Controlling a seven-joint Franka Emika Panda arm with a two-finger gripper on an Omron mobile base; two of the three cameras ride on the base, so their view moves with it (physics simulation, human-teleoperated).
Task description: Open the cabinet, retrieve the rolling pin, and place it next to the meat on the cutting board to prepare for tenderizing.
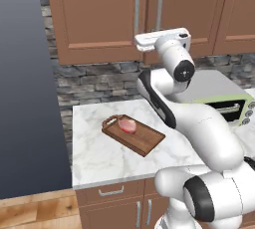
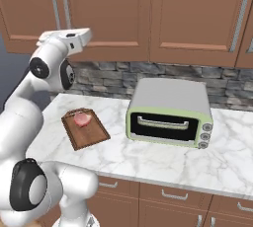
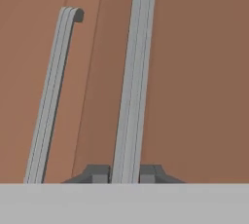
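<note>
The reddish-brown cabinet hangs above the counter with its right door slightly ajar. In the hand view my gripper is shut on one long silver door handle, with a dark fingertip pressed to each side of the bar. The second handle runs beside it across the door seam. On the counter below lies the dark cutting board with the pink meat near its looped end. The rolling pin is hidden.
A pale green toaster oven stands on the marble counter right of the board. A stone backsplash runs behind. A similarly wide wall cabinet hangs to the right. The counter ends at the left.
</note>
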